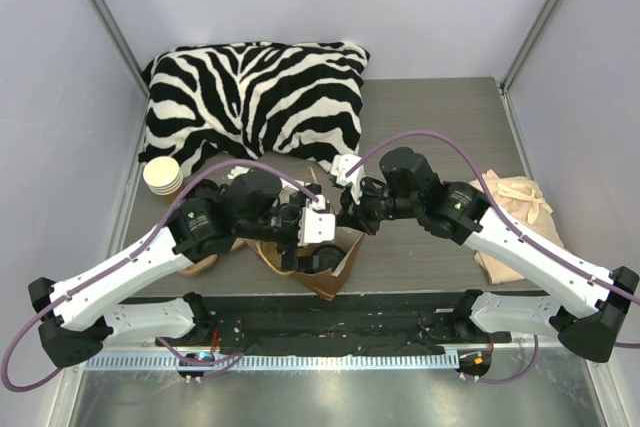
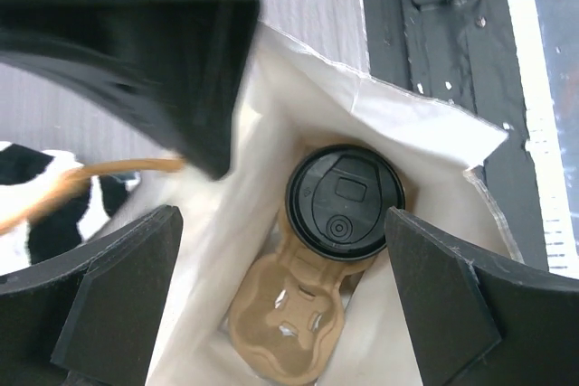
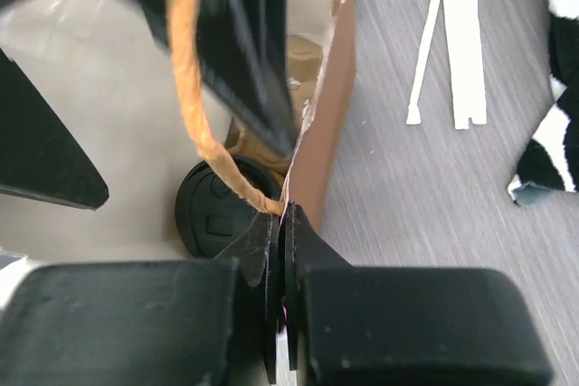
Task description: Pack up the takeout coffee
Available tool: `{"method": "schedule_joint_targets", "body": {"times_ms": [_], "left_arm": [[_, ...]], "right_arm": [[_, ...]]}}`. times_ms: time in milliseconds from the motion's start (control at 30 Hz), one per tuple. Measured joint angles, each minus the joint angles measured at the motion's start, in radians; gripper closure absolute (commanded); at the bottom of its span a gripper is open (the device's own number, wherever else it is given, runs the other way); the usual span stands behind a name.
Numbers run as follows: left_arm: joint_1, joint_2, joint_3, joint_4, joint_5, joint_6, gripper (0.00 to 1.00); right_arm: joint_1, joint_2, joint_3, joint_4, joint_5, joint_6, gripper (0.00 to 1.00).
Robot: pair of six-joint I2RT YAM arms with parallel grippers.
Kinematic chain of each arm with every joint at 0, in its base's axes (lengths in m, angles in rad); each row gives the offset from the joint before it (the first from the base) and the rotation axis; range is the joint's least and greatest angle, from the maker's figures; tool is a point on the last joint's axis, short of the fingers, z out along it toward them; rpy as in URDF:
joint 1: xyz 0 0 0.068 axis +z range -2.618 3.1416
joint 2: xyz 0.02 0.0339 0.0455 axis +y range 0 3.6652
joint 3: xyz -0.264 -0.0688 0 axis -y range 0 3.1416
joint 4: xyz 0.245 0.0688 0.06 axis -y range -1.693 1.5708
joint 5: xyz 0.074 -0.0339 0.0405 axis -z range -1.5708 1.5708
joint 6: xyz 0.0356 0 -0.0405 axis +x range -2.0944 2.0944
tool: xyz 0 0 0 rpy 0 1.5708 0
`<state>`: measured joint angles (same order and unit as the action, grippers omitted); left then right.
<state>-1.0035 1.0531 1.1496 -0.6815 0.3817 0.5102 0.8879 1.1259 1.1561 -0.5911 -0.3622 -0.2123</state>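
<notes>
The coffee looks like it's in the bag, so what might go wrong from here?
The right claw pinches the rim of the brown paper bag; a pull may tear it or tip the bag, upsetting the black-lidded brown paper cup in its cardboard carrier. The open left claw hangs at the bag's mouth; lifting away, a finger might snag the twisted paper handle.

left arm (image 1: 130, 272) and right arm (image 1: 530, 259) in white shells with black joints, purple cable (image 1: 420, 135) looping off each, white camera housing (image 1: 318, 227) at the wrist, left gripper (image 2: 282, 264) and right gripper (image 3: 282, 219) matte black, blocky
</notes>
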Motion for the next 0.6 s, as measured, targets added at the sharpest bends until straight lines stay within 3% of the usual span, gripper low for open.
{"method": "schedule_joint_targets", "body": {"times_ms": [600], "left_arm": [[0.076, 0.011, 0.172, 0.019, -0.015, -0.118, 0.0]], "right_arm": [[-0.063, -0.033, 0.0, -0.08, -0.007, -0.037, 0.99]]}}
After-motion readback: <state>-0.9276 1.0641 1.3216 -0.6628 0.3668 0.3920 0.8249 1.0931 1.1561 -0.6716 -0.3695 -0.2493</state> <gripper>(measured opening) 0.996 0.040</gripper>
